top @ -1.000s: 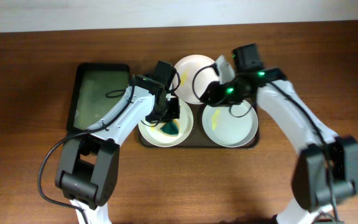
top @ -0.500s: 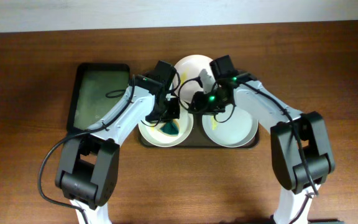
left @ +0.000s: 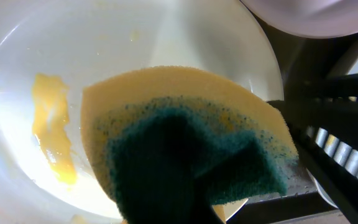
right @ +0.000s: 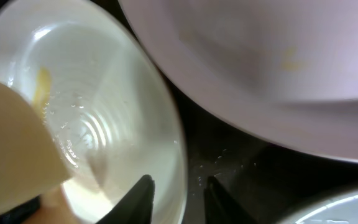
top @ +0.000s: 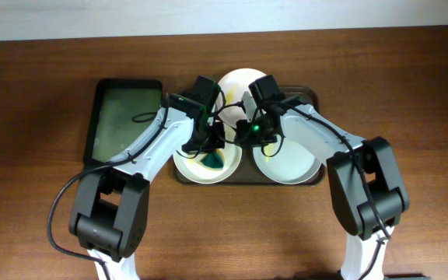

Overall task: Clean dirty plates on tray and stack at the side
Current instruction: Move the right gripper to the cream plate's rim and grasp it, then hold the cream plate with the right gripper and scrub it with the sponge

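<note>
3 white plates (top: 290, 162) | on dark tray (top: 305, 93) | front-left plate (left: 17, 62) yellow-smeared

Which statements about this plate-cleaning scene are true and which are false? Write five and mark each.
1. The left tool holds a sponge over a plate. True.
2. That plate is spotless. False: it bears a yellow smear.
3. No plate is stacked beside the tray. True.
4. The black basin lies right of the tray. False: it lies left of it.
5. The right tool is shut on a plate. False: its fingers stand apart, astride the plate's rim.
</note>
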### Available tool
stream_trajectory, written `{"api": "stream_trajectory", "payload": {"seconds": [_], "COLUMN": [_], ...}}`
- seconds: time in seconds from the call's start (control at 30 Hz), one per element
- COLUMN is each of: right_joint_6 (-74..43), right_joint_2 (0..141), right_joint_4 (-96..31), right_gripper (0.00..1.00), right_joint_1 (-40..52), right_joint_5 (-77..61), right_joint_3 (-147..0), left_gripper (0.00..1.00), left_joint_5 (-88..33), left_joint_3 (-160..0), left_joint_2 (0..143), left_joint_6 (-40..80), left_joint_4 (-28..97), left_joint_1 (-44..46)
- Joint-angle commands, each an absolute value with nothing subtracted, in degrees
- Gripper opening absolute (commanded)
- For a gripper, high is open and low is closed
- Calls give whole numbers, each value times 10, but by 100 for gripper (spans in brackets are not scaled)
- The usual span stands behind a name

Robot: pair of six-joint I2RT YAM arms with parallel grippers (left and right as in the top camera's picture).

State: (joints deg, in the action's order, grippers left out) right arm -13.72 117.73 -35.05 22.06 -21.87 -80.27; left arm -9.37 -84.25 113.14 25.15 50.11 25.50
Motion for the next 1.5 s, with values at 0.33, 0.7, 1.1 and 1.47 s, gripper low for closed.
{"api": "stream_trajectory", "payload": {"seconds": [0.33, 0.7, 1.1, 1.47], "right_joint_6": [-140, -140, -140, -157], "right_joint_2": [1197, 1197, 1198, 1217], "right_joint_4": [-332, -317, -326, -319], "right_gripper": [21, 19, 22, 21], "right_joint_1": [224, 223, 223, 233], "right_joint_5": [-242, -328, -257, -252], "right_joint_3": [-808, -808, -807, -803], "left_gripper": [0, 0, 0, 0], "left_joint_5": [-159, -147, -137, -137], "left_joint_3": [-844, -844, -837, -820], "left_joint_2": [1133, 1133, 1135, 1135], "left_joint_6": [248, 225, 231, 231], "left_joint_4": [515, 521, 520, 515], "left_joint_1": [203, 199, 199, 199]}}
